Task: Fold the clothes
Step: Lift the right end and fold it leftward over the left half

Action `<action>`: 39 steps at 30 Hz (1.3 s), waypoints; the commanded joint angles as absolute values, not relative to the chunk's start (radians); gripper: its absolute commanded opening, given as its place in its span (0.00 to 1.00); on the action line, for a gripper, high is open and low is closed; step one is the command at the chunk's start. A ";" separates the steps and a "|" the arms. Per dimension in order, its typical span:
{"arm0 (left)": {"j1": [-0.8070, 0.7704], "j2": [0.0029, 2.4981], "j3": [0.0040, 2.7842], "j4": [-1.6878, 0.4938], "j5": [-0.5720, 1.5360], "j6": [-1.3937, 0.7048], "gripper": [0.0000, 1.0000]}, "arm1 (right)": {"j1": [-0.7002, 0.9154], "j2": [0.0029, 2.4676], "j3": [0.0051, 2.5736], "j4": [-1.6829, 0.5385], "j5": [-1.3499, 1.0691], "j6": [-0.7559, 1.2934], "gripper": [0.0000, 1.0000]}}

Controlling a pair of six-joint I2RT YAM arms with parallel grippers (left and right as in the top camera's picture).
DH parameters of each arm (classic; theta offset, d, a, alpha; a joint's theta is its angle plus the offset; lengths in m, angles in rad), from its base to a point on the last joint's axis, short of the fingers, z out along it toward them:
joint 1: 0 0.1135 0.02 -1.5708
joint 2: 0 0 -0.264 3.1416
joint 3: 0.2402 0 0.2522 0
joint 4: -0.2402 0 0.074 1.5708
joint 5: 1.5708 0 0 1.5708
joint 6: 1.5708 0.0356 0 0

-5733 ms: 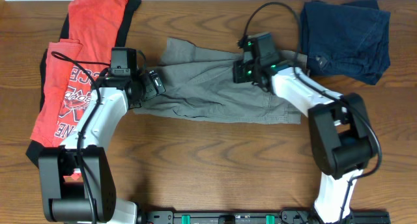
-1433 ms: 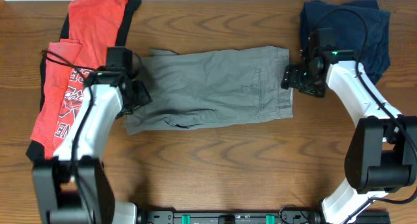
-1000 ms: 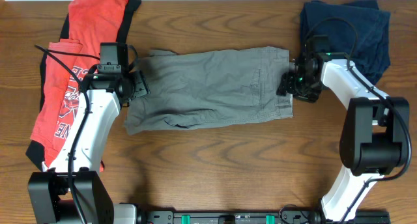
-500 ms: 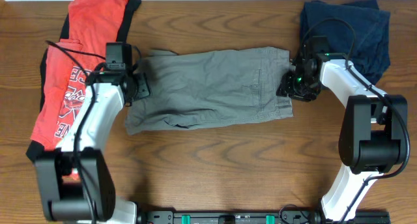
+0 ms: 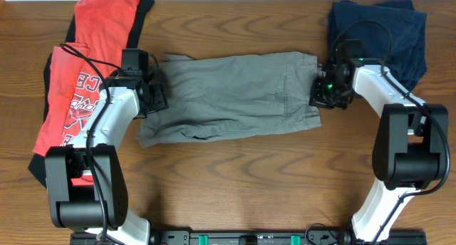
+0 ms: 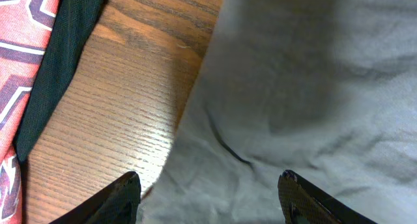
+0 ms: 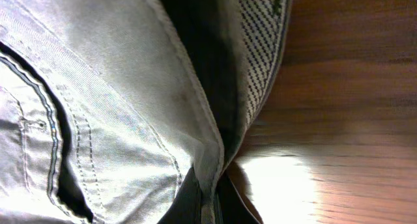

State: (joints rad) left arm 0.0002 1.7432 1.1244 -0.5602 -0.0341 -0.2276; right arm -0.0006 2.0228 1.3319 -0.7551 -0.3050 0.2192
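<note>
I see the shorts (image 5: 228, 95) lying flat mid-table (image 5: 235, 181), between the red T-shirt (image 5: 78, 81) and the navy garment (image 5: 381, 38). Right claw (image 7: 207, 193) is pinched tight on the waistband (image 7: 264, 55) edge. Left claw (image 6: 208, 188) hangs with jaws wide over the cloth at the shorts' leg end, beside the T-shirt.

White block lettering runs across the red T-shirt (image 5: 60, 102), and from here only "CE" reads clearly. The rest of the print is covered or too small.
</note>
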 commanded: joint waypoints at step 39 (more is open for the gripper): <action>0.002 1.745 1.015 -0.411 0.447 -0.221 0.06 | 0.223 1.986 2.080 -1.234 -0.379 0.048 0.01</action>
